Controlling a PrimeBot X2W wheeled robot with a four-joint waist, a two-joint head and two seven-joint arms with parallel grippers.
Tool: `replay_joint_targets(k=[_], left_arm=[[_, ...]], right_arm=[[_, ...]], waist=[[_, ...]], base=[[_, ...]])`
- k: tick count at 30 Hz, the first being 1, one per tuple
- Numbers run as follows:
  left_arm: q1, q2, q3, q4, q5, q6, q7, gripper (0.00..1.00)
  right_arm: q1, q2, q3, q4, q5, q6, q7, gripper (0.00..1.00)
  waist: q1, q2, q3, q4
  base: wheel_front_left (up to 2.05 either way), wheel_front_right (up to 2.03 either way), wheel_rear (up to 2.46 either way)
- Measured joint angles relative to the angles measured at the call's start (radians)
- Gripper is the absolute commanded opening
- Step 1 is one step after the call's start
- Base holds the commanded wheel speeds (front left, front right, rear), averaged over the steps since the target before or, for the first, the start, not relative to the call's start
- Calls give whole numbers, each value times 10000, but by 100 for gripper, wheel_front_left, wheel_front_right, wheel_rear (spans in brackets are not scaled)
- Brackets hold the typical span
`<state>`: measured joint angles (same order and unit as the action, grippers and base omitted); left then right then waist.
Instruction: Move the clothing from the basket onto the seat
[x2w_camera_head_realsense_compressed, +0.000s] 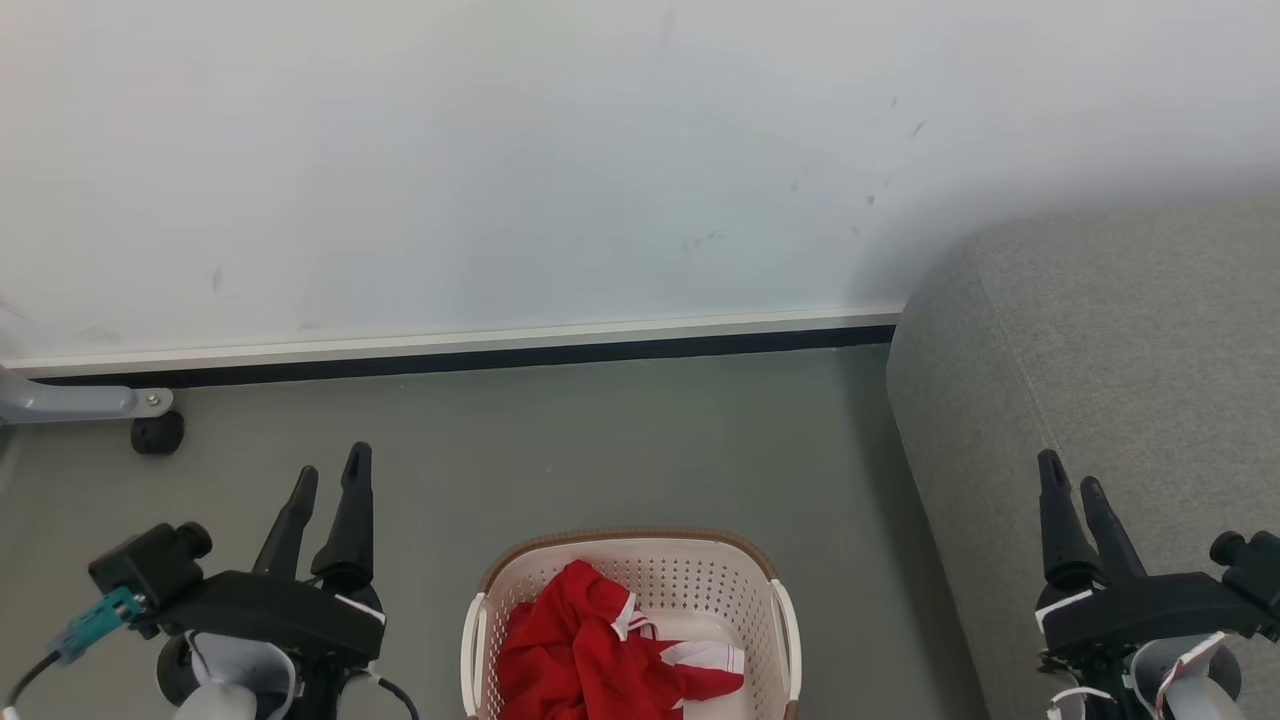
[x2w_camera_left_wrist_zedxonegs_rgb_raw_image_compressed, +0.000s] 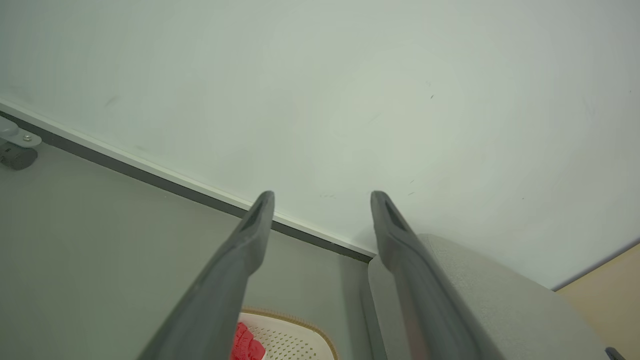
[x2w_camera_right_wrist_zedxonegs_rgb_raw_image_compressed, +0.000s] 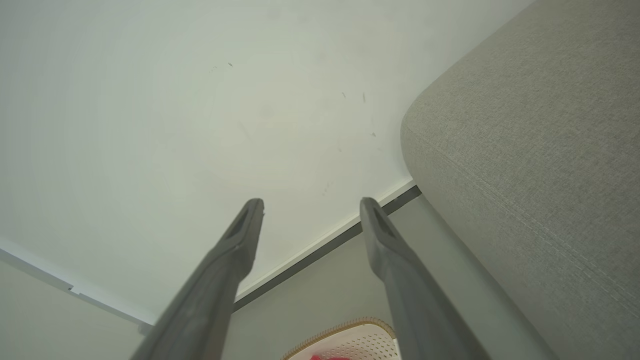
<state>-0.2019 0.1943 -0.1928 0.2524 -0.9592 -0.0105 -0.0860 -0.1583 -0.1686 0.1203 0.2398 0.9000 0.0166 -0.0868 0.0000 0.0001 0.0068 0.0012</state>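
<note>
The robot is facing a wall (x2w_camera_head_realsense_compressed: 500, 150), with the basket (x2w_camera_head_realsense_compressed: 630, 537) sitting on the floor (x2w_camera_head_realsense_compressed: 600, 440) straight ahead, between its two arms. The clothing (x2w_camera_head_realsense_compressed: 590, 640) is lying crumpled inside the basket, heaped toward its left half, with white stripe trim showing among the red folds. None of it is lying on the seat (x2w_camera_head_realsense_compressed: 1100, 350), so the task appears not yet begun.

The left gripper (x2w_camera_head_realsense_compressed: 331, 462) is hovering left of the basket and the right gripper (x2w_camera_head_realsense_compressed: 1069, 470) is hovering right of it, in front of the seat's side. Both are pointing forward with fingers spread and nothing between them (in each wrist view the gap is framing plain wall). This is reading as a ready stance, with the arms flanking the basket and the jaws wide enough for either to drop onto the loose fabric.

The seat is standing near the basket's right side, with a strip of floor between them, so a short swing rightward should be enough for the transfer.

The floor is looking smooth and grey-green. A dark skirting strip (x2w_camera_head_realsense_compressed: 500, 350) is running along the foot of the pale, lightly scuffed wall. A grey leg with a black caster (x2w_camera_head_realsense_compressed: 157, 433) is poking in at far left.
</note>
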Motion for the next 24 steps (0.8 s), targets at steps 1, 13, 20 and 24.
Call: replay_joint_targets(k=[1,13,20,24], left_arm=[[0,23,-67,-2,182,27,-52,100],[-25,245,-558,-69,1641,378,-410,100],[-40,360,-884,-67,2439,562,-700,100],[-41,414,-1089,-33,2924,669,-838,100]], right_arm=[[-7,-23,77,2,-190,-6,-46,100],[-176,-184,742,173,-1662,-259,-430,100],[-203,-268,1118,341,-2495,-376,-702,100],[-238,-311,1319,426,-2993,-472,-840,100]], waist=[[0,0,-3,1],[1,-1,-24,-4],[0,0,-23,-7],[0,0,-22,-10]], base=[[0,0,0],[0,0,0],[0,0,0],[0,0,0]])
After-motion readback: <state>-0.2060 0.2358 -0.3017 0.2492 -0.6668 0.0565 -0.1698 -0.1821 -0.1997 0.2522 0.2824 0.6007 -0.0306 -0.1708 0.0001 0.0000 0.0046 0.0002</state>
